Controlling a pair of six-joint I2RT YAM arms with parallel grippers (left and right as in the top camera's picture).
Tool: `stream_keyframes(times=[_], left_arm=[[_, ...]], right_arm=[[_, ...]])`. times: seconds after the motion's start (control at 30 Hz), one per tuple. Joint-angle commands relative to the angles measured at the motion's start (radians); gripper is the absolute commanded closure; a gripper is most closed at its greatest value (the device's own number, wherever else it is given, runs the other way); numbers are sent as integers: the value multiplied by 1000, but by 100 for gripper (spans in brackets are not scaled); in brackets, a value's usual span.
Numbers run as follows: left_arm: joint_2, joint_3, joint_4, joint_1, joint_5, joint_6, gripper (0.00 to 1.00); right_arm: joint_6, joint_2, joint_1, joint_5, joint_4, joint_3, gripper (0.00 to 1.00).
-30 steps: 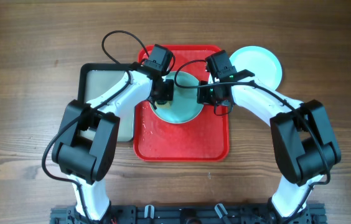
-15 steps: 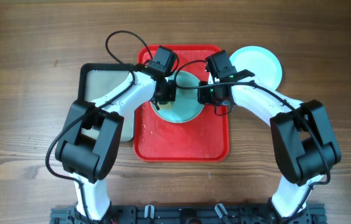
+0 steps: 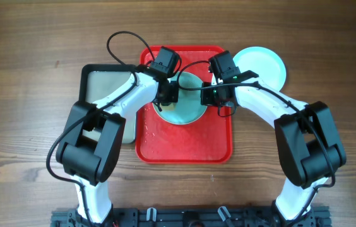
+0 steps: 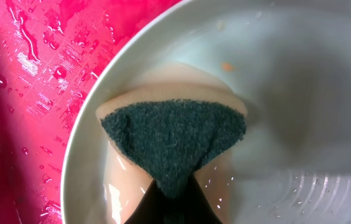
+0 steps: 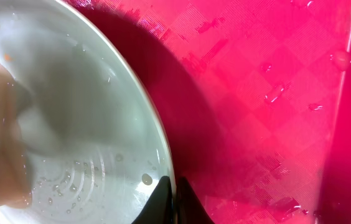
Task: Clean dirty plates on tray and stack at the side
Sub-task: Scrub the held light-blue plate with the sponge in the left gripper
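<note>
Down at the left end effector (image 4: 166,208), the two dark tips are pinched together on a sponge (image 4: 174,134). The sponge is bunched into a fan shape, its dark green scouring face up and its pale peach foam showing around the edges. It lies pressed on the inside of a pale mint plate (image 4: 300,93), just inside the rim. A small orange speck (image 4: 226,66) sits on the plate near the sponge, and the plate's floor looks wet, with fine beads of water.

Opposite, the right end effector (image 5: 170,202) is closed narrowly on the same plate's rim, one tip inside the rim and one outside.

The plate rests on the red tray (image 5: 269,93), toward its far half, between the two wrists. Water drops (image 4: 57,71) are scattered over the tray's textured surface.

Farther out, a second plate (image 3: 261,66), also pale mint, lies on the wooden worktop (image 3: 33,50) just beside the tray's far right corner. On the other side, a black-rimmed tray (image 3: 99,85) with a grey inside sits against the red tray's left edge, partly under the left arm.
</note>
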Motion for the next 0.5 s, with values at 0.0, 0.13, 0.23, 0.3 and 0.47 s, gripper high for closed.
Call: stream_keyframes(times=[0.0, 0.13, 0.23, 0.3, 0.47], left_arm=[[53, -33, 16, -11, 5, -56, 96], [53, -75, 35, -13, 39, -104, 96], [53, -78, 45, -20, 126, -104, 96], [53, -78, 60, -24, 196, -104, 96], [50, -78, 64, -24, 259, -88, 96]], right_arm=[[-6, -25, 2, 13, -2, -7, 96], [-7, -25, 2, 13, -2, -7, 96], [-11, -25, 2, 6, -2, -7, 96], [-33, -25, 2, -18, 5, -7, 96], [-33, -25, 2, -18, 5, -7, 96]])
